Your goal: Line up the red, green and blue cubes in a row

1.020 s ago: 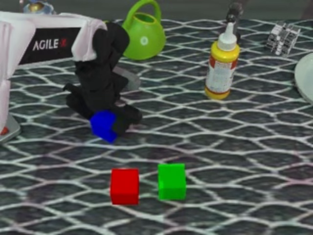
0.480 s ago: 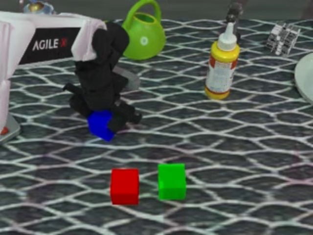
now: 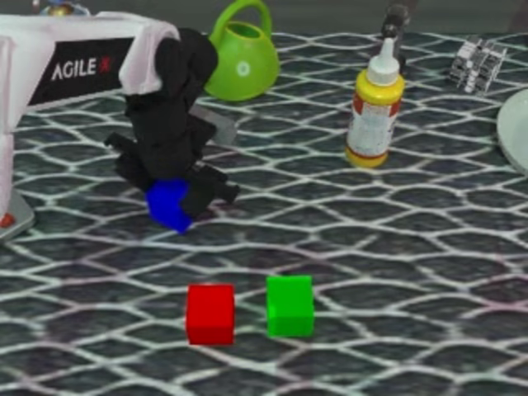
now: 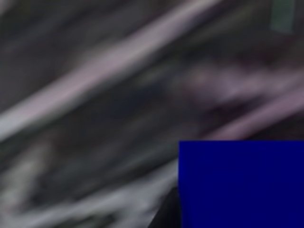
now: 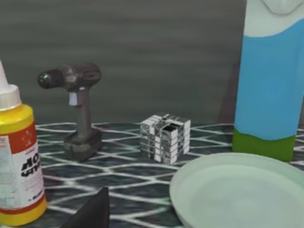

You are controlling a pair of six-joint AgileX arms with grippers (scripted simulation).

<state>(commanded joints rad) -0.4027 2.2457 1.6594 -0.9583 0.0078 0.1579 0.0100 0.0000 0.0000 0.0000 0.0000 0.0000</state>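
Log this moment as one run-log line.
left gripper: shut on blue cube, off row | red cube, green cube: side by side

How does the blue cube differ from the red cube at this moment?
The blue cube is gripped in the left gripper, tilted and partly hidden by its fingers; the red cube sits free, flat and square on the table beside the green cube. The blue cube is farther back and left. Both are plain cubes that look the same size.

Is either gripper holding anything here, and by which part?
The left gripper is shut on the blue cube, fingers on opposite side faces. The right gripper is holding nothing.
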